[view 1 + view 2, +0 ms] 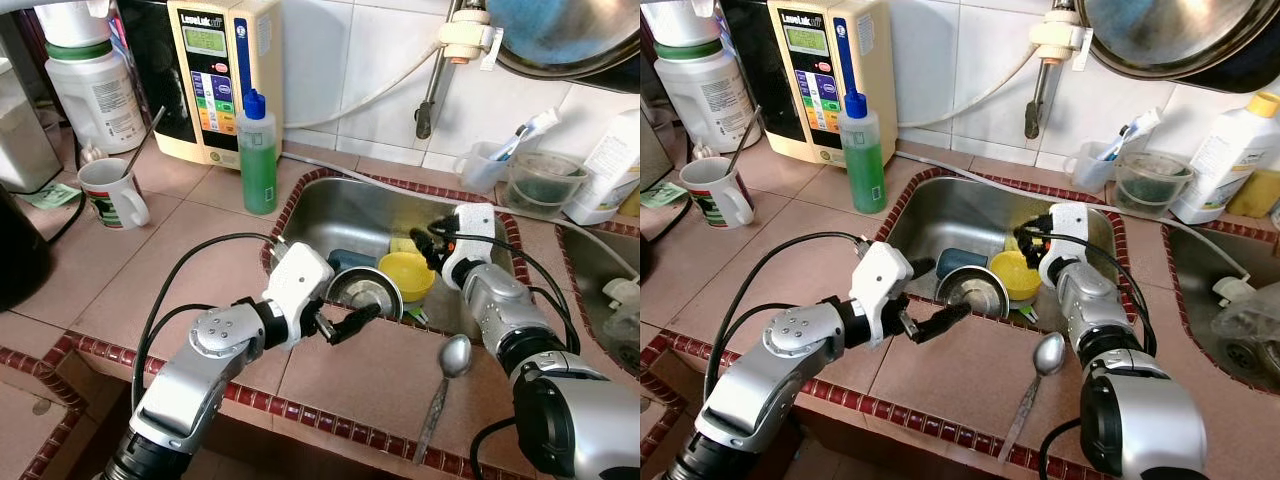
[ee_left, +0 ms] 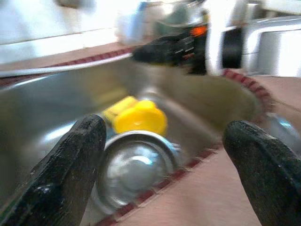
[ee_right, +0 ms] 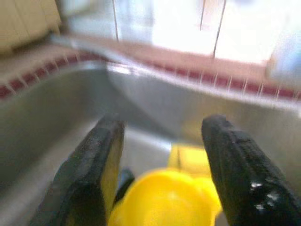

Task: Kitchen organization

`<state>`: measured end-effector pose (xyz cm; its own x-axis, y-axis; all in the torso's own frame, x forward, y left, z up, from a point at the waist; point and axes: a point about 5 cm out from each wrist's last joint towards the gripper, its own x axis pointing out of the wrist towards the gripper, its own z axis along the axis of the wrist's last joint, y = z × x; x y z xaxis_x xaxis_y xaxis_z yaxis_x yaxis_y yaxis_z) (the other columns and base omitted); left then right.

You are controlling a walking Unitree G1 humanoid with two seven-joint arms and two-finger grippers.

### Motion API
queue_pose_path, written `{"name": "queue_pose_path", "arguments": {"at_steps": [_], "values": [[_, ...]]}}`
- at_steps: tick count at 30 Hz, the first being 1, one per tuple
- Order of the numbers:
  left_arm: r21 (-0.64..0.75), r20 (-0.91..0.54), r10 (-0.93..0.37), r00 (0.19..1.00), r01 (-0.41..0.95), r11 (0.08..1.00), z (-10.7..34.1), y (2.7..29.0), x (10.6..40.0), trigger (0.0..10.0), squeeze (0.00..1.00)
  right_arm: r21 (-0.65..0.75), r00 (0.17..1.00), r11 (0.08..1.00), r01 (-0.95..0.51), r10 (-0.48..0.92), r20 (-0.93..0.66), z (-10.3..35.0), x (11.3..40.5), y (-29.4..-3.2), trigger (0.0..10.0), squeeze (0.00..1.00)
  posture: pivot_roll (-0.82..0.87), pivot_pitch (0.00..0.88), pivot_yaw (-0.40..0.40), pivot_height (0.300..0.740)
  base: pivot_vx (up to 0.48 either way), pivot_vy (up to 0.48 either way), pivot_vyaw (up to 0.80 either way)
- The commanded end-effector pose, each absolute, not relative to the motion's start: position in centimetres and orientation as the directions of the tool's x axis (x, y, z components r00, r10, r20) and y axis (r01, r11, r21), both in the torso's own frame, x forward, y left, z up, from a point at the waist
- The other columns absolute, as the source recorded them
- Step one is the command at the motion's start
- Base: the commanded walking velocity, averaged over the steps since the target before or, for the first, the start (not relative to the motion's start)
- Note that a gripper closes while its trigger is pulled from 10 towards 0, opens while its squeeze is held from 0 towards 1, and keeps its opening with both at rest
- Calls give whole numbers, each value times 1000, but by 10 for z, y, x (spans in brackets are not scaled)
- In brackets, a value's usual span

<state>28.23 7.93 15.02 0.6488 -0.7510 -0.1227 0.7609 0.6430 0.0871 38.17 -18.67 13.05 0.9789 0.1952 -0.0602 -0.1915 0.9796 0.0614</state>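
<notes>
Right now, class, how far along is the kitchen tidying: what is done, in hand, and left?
Done: a spoon lies on the counter. In hand: nothing is gripped; the open left gripper hovers at the sink edge, and the open right gripper points nearly level above the yellow cup. Left: the cup and steel bowl sit in the sink.

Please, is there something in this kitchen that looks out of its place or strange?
One thing stands out: a spoon lies loose on the tiled counter in front of the sink, near the counter's front edge, apart from the other dishes. The steel bowl, yellow cup and blue item sit piled in the sink.
</notes>
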Motion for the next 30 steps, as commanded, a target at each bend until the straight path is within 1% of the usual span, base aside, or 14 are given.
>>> {"name": "queue_pose_path", "arguments": {"at_steps": [1,2,3,5,7,11,12,13,14,22,23,24,25,30], "values": [[130,-102,-721,686,727,674,155,84,289,10000,0,74,983,980,-182,183,-6,136,381,-189,10000,1000,105,0,-42,740,0,0,0],[167,-98,-699,709,704,691,155,89,293,10000,0,74,983,980,-185,183,31,139,381,-188,10000,1000,105,0,-42,740,0,0,0],[165,-89,-682,726,686,709,154,93,295,10000,0,72,982,981,-179,174,76,142,380,-187,10000,1000,104,0,-44,740,0,0,0],[160,-74,-662,746,664,730,154,97,297,10000,0,74,980,982,-173,164,114,144,379,-187,10000,1000,105,0,-46,740,0,0,0],[162,-38,-597,802,594,788,154,106,302,10000,0,67,972,983,-171,157,176,145,373,-185,10000,1000,103,0,-47,740,0,0,0],[163,-5,-536,844,530,832,153,115,305,10000,0,40,962,986,-162,149,228,144,366,-183,10000,1000,104,0,-51,740,0,0,0],[167,18,-490,871,481,861,153,120,308,10000,0,28,958,989,-143,132,255,145,361,-184,10000,1000,103,0,-51,740,0,0,0],[167,18,-490,871,481,861,153,120,308,10000,0,28,958,989,-143,132,255,145,361,-184,10000,1000,103,0,-51,740,0,0,0],[164,36,-449,893,437,884,153,125,310,10000,0,21,955,992,-126,116,275,146,357,-185,10000,1000,100,0,-51,740,0,0,0],[47,64,-429,901,427,903,152,138,312,10000,0,-13,935,993,-114,112,337,151,342,-173,10000,1000,88,0,-55,740,0,0,0],[10,71,-400,914,401,916,149,144,312,10000,0,-17,930,993,-120,118,348,151,334,-164,10000,1000,84,0,-58,740,0,0,0],[10,71,-400,914,401,916,149,144,312,10000,0,-17,930,993,-120,118,348,151,334,-164,10000,1000,84,0,-58,740,0,0,0],[-21,80,-378,922,381,924,147,149,312,10000,0,-26,926,992,-123,124,357,151,327,-157,10000,1000,84,0,-60,740,0,0,0],[-32,88,-352,932,356,934,142,154,311,10000,0,-42,924,990,-137,143,354,149,316,-144,10000,1000,75,0,-66,740,0,0,0]]}}
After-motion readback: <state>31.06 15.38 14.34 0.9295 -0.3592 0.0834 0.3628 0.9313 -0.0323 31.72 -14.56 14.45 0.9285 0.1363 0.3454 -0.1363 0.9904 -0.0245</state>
